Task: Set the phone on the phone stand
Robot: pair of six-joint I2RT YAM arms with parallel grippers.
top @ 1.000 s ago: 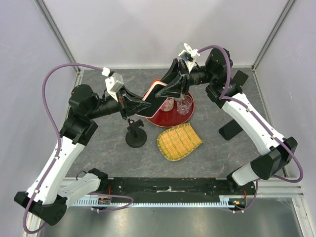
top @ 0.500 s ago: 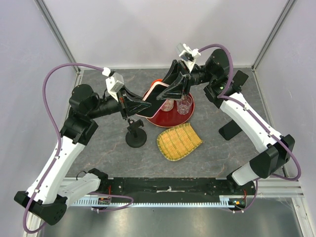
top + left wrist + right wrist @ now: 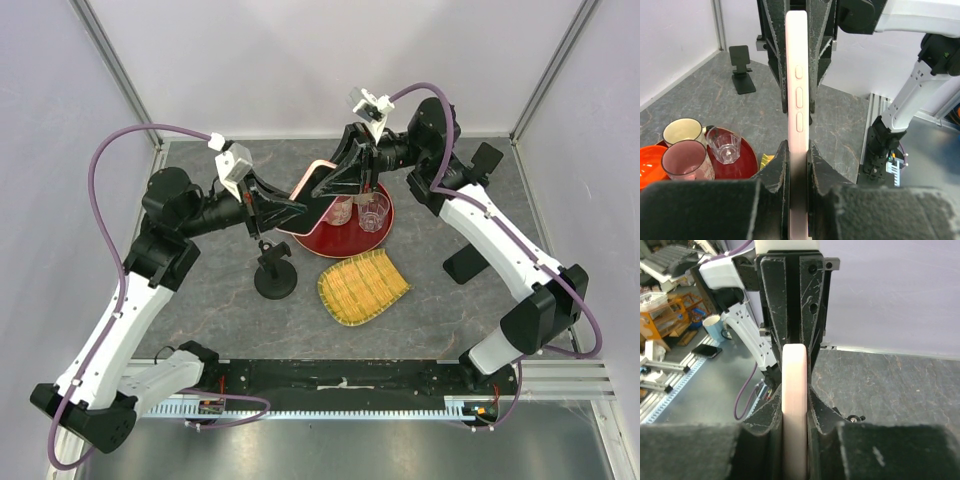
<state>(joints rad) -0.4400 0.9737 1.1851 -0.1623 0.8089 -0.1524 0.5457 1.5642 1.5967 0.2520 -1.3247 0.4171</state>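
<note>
On the grey counter (image 3: 200, 300) the phone stand (image 3: 274, 272) is bare. Above it the left end effector (image 3: 292, 207) stays clamped on the phone (image 3: 313, 192), which is held over the red tray (image 3: 330, 251). The right end effector (image 3: 337, 184) has just pinched its far end, so a handover looks likely.

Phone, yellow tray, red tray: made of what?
phone: pale pink, matte, moulded side buttons; likely a silicone or soft plastic case.
yellow tray: fine parallel slats inside a rim; looks like woven bamboo.
red tray: smooth and glossy; lacquer or plastic, can't tell.
</note>
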